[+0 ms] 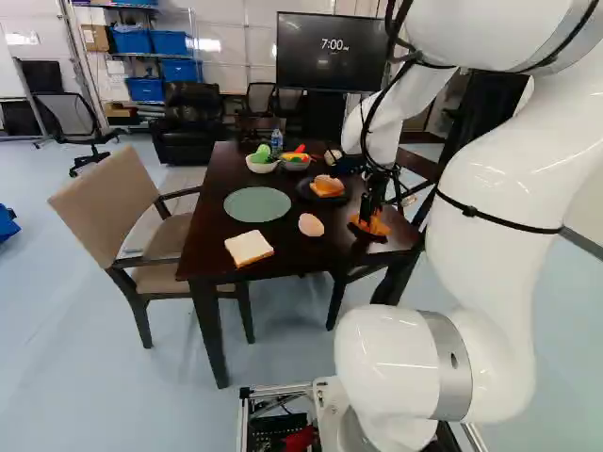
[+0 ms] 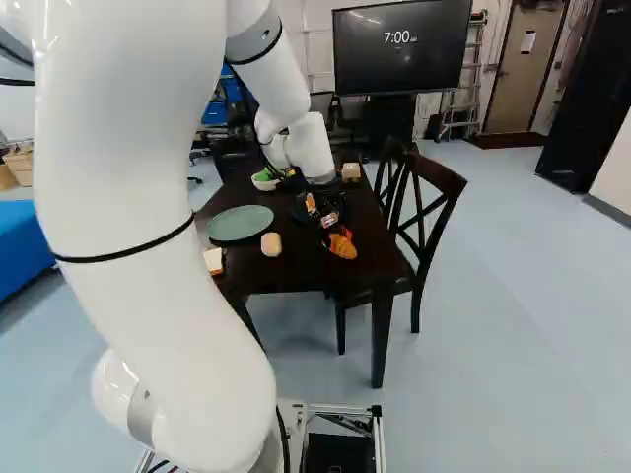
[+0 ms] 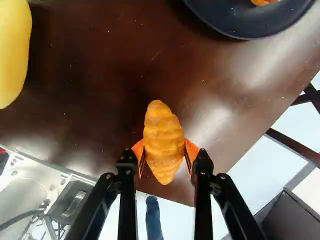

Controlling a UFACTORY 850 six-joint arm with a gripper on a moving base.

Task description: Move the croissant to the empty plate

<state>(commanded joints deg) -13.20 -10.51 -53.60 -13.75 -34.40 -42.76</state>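
In the left base view, with twelve o'clock pointing away from the base, I start at the green plate (image 1: 257, 203). It is empty, so the croissant still has to get there. The slice of bread (image 1: 249, 248) is at six o'clock from that plate. Next comes a pale, egg-shaped food (image 1: 311, 225), at about nine o'clock from the croissant (image 3: 162, 142). The dark plate (image 1: 307, 189), at eleven o'clock from the croissant, has food on it, so it is not the one to use. Last comes the gripper (image 3: 164, 154), over the near part of the table (image 1: 212, 247). Its two fingers look clamped on the croissant, one orange pad on each side. I can't tell if it is off the table. I think the grabbing part is done, and the lift, the trip toward ten o'clock and the letting go are left

The croissant is orange-brown and looks whole. It is fat in the middle and thin at both ends, with bumpy ridges across it. In the wrist view, one end points to twelve o'clock, straight ahead of the gripper, and the other to six
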